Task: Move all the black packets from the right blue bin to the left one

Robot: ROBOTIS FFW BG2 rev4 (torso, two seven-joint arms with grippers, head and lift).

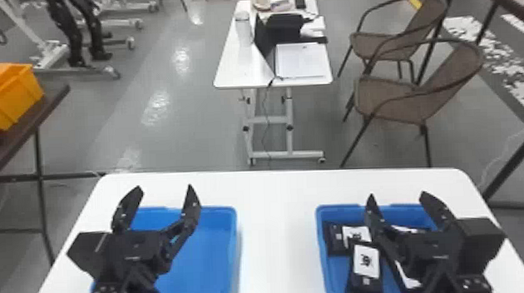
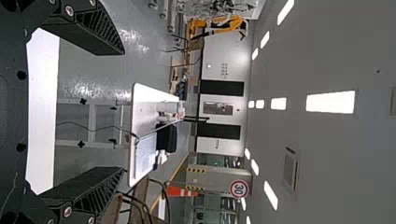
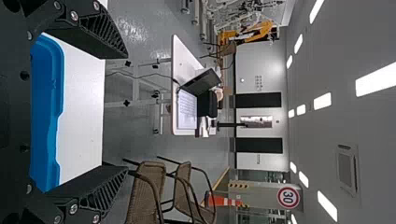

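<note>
Packets (image 1: 366,262) lie in the right bin (image 1: 322,242), and they are black with white labels (the labels have dark marks on them). One is near the bin's far left corner, one is just in front of it, and the right gripper (image 1: 398,194) partly hides some more. That gripper is above the right bin, with its jaws spread wide and just air between them. The left gripper (image 1: 164,187) is above the left bin (image 1: 208,252) (blue too), and its jaws are wide apart, with just air between them.
</note>
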